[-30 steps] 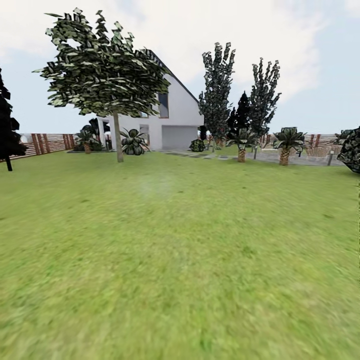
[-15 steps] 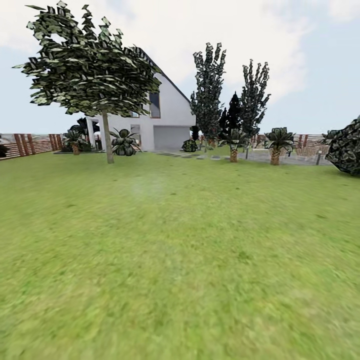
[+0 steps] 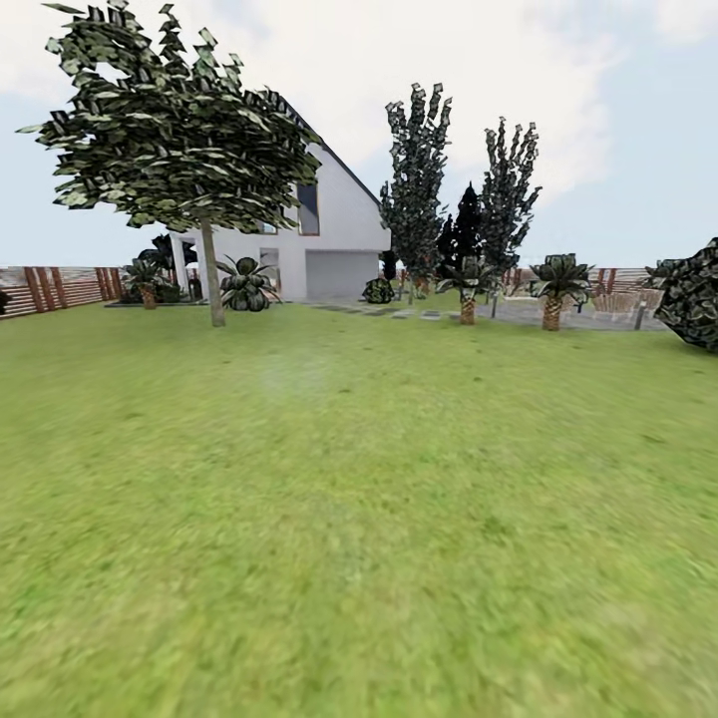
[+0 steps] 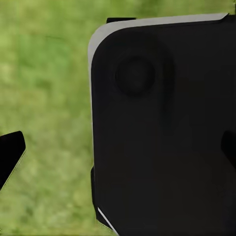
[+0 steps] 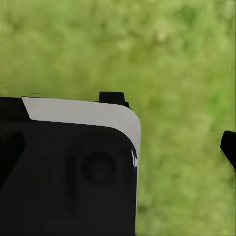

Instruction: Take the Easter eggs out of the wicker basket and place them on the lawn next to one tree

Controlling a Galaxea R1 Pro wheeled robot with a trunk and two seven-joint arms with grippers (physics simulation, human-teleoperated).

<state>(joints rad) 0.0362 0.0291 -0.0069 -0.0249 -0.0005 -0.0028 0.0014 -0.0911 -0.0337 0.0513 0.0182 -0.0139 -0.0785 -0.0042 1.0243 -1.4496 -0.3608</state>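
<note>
The tree (image 3: pixel 210 269) is standing on the lawn (image 3: pixel 359 519) before the white house (image 3: pixel 334 234); both tools are maybe open, I cannot tell.

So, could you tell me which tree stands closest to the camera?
The broad-crowned tree at left, before the house; its pale trunk meets the lawn lowest in view.

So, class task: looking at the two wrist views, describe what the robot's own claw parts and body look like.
In the left wrist view, a black fingertip shows beside a large black rounded panel with a pale grey edge and a round recess. In the right wrist view, there is a black fingertip and a similar black panel.
</note>
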